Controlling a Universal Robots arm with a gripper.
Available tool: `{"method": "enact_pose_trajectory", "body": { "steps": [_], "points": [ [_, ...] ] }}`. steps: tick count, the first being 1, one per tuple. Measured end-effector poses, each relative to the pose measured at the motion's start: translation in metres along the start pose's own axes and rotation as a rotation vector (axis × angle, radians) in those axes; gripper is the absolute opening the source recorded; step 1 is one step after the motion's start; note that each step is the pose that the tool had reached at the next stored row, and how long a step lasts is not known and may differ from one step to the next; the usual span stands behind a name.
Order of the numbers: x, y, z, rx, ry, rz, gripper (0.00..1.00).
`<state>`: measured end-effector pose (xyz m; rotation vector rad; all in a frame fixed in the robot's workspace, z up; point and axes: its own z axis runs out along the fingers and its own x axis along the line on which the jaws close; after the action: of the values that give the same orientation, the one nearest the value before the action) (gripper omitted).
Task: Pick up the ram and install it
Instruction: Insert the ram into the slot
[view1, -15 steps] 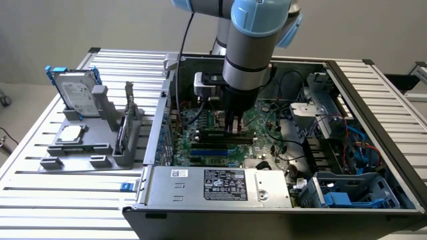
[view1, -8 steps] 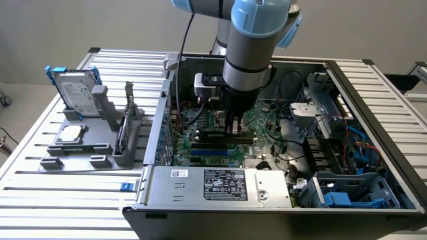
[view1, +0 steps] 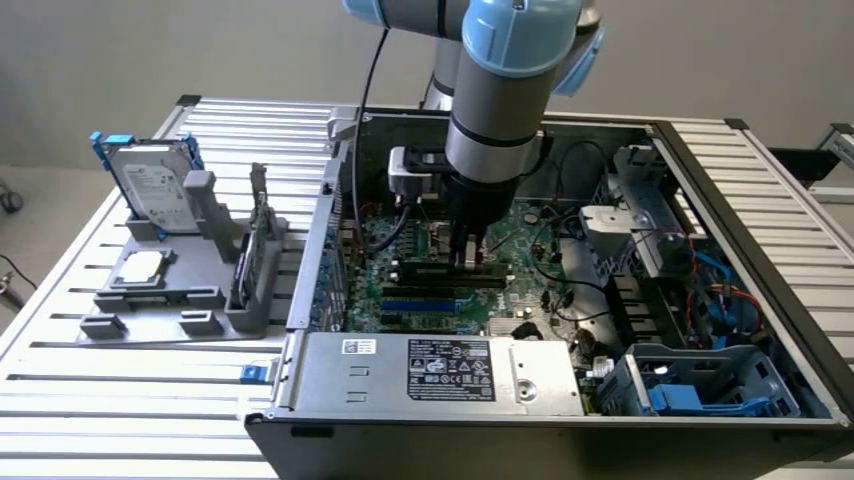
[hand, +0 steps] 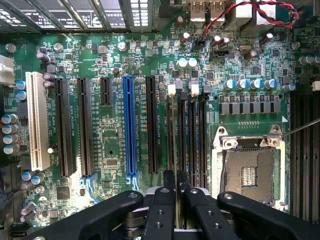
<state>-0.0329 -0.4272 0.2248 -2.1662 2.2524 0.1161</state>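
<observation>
My gripper (view1: 467, 262) reaches down into the open computer case (view1: 694, 160), over the memory slots of the green motherboard (view1: 534, 290). In the wrist view its two black fingers (hand: 169, 187) stand close together, and the gripper (hand: 176, 176) is opening around the ram (hand: 176, 145). The ram shows edge-on as a thin strip running along the first black memory slot, in line with a white slot latch (hand: 172, 90). In the exterior view the ram (view1: 434, 268) is a dark narrow bar lying low on the board under the fingers. How deep it sits in the slot I cannot tell.
Beside the ram lie more black memory slots (hand: 195, 135), the open processor socket (hand: 247, 172), and a blue (hand: 129, 125) and a white (hand: 36, 120) expansion slot. The power supply (view1: 441, 370) is at the case front. A grey holder (view1: 174, 300) outside carries a hard drive (view1: 154, 190).
</observation>
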Motion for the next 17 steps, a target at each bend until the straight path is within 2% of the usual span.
{"method": "enact_pose_trajectory", "body": {
  "steps": [17],
  "points": [
    [-0.0003, -0.0001, 0.0012, 0.0009, -0.0007, 0.014, 0.14]
  ]
}}
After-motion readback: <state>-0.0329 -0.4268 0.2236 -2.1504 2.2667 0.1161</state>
